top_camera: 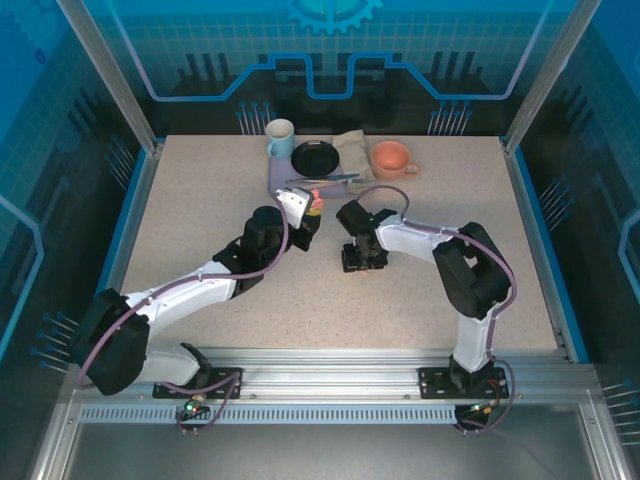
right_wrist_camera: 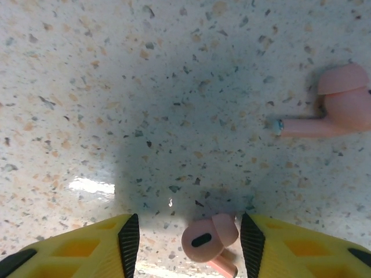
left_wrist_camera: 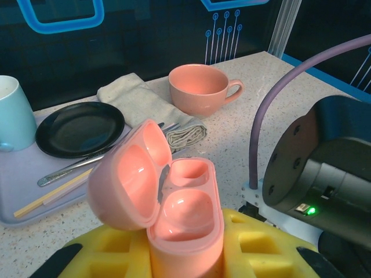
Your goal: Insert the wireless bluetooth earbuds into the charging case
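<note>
My left gripper (top_camera: 310,207) is shut on the salmon-pink charging case (left_wrist_camera: 186,217), held upright between the yellow fingers (left_wrist_camera: 264,243). The lid (left_wrist_camera: 124,179) stands open to the left and both wells are bare. My right gripper (right_wrist_camera: 188,237) points down at the table, open. One pink earbud (right_wrist_camera: 208,237) lies between its fingers, closer to the right finger (right_wrist_camera: 301,249), with a gap on each side. A second pink earbud (right_wrist_camera: 339,107) lies on the table further off to the right. In the top view the right gripper (top_camera: 362,258) sits low on the table, right of the case (top_camera: 314,204).
At the back stand a light blue mug (top_camera: 280,137), a black plate (top_camera: 315,156), a folded cloth (top_camera: 352,150) and a pink cup (top_camera: 391,158). Cutlery (top_camera: 320,180) lies on a lavender tray (top_camera: 280,180). The right arm's wrist (left_wrist_camera: 324,156) is close beside the case.
</note>
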`<state>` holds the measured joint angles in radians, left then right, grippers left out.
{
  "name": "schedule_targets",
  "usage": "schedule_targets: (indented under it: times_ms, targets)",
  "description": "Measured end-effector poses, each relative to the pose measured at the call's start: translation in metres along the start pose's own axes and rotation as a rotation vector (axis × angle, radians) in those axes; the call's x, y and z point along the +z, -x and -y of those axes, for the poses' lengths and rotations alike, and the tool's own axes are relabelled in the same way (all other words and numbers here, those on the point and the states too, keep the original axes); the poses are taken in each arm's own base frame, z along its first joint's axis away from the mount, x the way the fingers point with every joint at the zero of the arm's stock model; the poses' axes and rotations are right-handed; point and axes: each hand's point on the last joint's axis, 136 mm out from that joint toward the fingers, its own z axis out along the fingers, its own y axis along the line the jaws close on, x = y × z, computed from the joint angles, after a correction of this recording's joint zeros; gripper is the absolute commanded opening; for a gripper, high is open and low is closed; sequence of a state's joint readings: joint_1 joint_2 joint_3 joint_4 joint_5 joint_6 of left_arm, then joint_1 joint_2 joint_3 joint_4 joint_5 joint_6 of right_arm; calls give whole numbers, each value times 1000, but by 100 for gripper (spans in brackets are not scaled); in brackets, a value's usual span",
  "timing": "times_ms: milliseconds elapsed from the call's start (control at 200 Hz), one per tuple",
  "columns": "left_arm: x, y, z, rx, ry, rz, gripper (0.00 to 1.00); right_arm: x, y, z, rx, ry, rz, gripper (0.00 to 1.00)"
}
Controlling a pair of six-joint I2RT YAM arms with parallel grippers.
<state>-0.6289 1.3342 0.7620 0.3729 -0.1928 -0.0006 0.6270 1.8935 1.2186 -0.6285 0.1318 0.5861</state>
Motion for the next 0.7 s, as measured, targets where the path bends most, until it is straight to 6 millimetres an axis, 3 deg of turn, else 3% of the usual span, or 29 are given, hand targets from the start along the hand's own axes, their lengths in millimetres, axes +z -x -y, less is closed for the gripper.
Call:
schedule_targets:
  times_ms: [215, 700]
  targets:
    - [0, 0, 0, 0, -5, 0, 0, 2, 0, 3, -2, -22, -1, 49]
    - [0, 0, 1, -1, -7, 0, 0, 2, 1, 5, -4, -43, -5, 37]
